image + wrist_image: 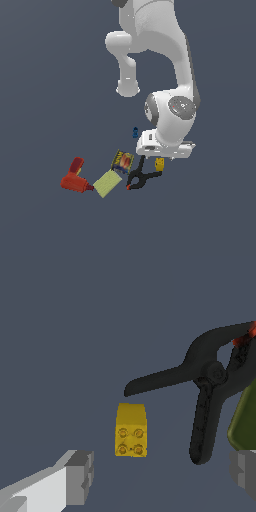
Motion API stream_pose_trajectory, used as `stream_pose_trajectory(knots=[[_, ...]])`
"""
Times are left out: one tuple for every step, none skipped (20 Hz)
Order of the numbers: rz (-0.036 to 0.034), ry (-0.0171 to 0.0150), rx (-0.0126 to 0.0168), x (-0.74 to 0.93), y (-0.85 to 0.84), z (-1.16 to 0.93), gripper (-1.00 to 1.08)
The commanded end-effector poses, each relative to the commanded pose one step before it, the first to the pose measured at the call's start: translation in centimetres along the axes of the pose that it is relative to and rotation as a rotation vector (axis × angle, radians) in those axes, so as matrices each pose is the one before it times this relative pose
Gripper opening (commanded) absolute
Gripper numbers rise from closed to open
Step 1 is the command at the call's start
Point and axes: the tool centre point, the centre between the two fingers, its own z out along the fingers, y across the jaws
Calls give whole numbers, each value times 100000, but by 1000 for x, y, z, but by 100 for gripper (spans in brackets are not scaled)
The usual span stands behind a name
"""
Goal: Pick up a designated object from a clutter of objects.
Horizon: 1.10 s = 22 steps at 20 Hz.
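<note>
You have the gripper (160, 476) low over the clutter with its fingers spread wide and nothing between them, so the pick itself is not yet done. The yellow block (131, 430) you want lies on the floor just ahead of the gap between the two fingertips (80, 476), closer to one fingertip than the other, and it touches neither. In the exterior view the block (159, 163) peeks out just below the white hand, beside the handles of the black clamp (141, 176). That clamp (210, 386) is your nearest neighbour: one of its handles ends just beside the block, apart from it as far as the wrist view shows. The yellow-green pad (107, 183), the printed can (122, 161), the red drill (75, 177) and the tiny blue piece (135, 132) all sit farther off toward the exterior view's left and look out of your way. What remains, by my reading, is to centre the fingers on the block, come down around it, close, and lift; watch that the far finger does not catch the clamp.
</note>
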Motion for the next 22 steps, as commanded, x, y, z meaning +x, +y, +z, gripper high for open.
stream_pose_trajectory(knots=[[1093,166,315,-79,-761,1341,100],[281,-6,84,-53,-222,403,100],[238,-6,72,-48,-187,341,100],[187,-5,56,-44,-157,280,100],[148,-4,45,-35,-120,218,100],[114,-3,35,-24,-80,155,100],[66,-2,20,-15,-50,93,100],[0,0,0,-10,-30,32,100],[-201,-149,-65,-27,84,-120,100],[0,0,0,-1,-1,35,100],[0,0,0,-2,-3,105,100],[0,0,0,-4,-5,174,100],[0,0,0,-6,-7,243,100],[0,0,0,-9,-9,312,100],[54,40,16,-4,22,353,100],[0,0,0,-15,-12,446,100],[0,0,0,-19,-13,511,100],[53,41,17,-12,17,545,100],[0,0,0,-19,-15,559,100],[0,0,0,-12,-15,485,100],[54,39,17,6,17,385,100],[0,0,0,5,-16,336,100]])
